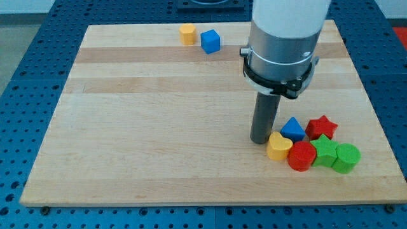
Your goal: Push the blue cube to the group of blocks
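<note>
The blue cube point(210, 41) sits near the view's top edge of the wooden board point(159, 127), just right of a yellow block point(187, 34). The group of blocks lies at the view's lower right: a blue triangular block point(293, 129), a red star point(321, 127), a yellow heart point(278, 147), a red cylinder point(301, 156), a green star-like block point(325, 151) and a green cylinder point(347, 158). My tip point(260, 140) rests on the board just left of the yellow heart and the blue triangular block, far below and right of the blue cube.
The arm's wide grey body point(283, 44) hangs over the board's upper right and hides part of it. A blue perforated table point(25, 76) surrounds the board.
</note>
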